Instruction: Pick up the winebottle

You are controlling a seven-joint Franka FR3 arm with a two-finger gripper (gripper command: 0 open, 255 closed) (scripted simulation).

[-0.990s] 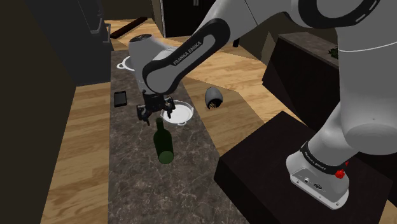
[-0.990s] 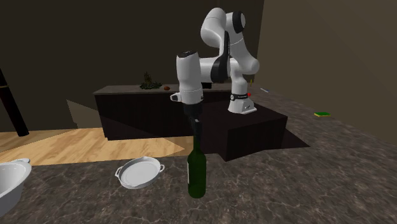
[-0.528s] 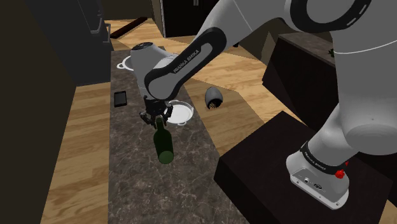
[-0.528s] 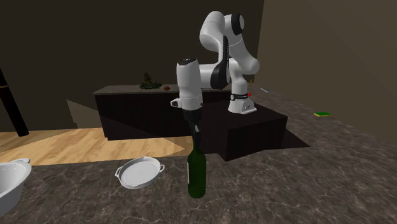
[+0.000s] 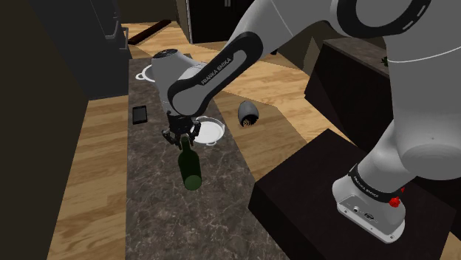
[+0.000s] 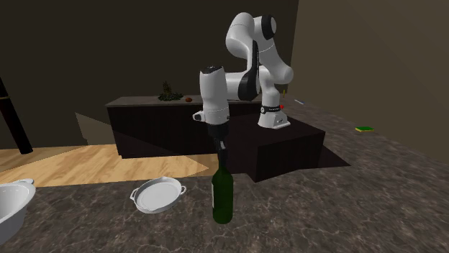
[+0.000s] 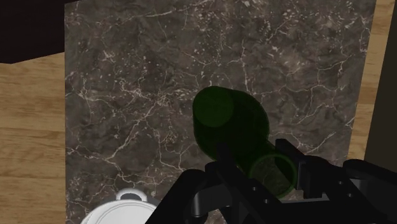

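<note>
One green bottle on dark marble surface, near white dish; hand at bottle's neck. Second exterior: bottle upright, dish to its left on surface, hand directly above with tips at neck top. Wrist: fingers spread either side of bottle mouth, gap visible beside one finger, not pinching.

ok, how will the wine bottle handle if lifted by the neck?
The wine bottle stands tall on a narrow base: likely tips if nudged sideways. Its neck at the gripper looks smooth: may slip. Translucent green, probably glass: bottom-heavy, breakable.
</note>
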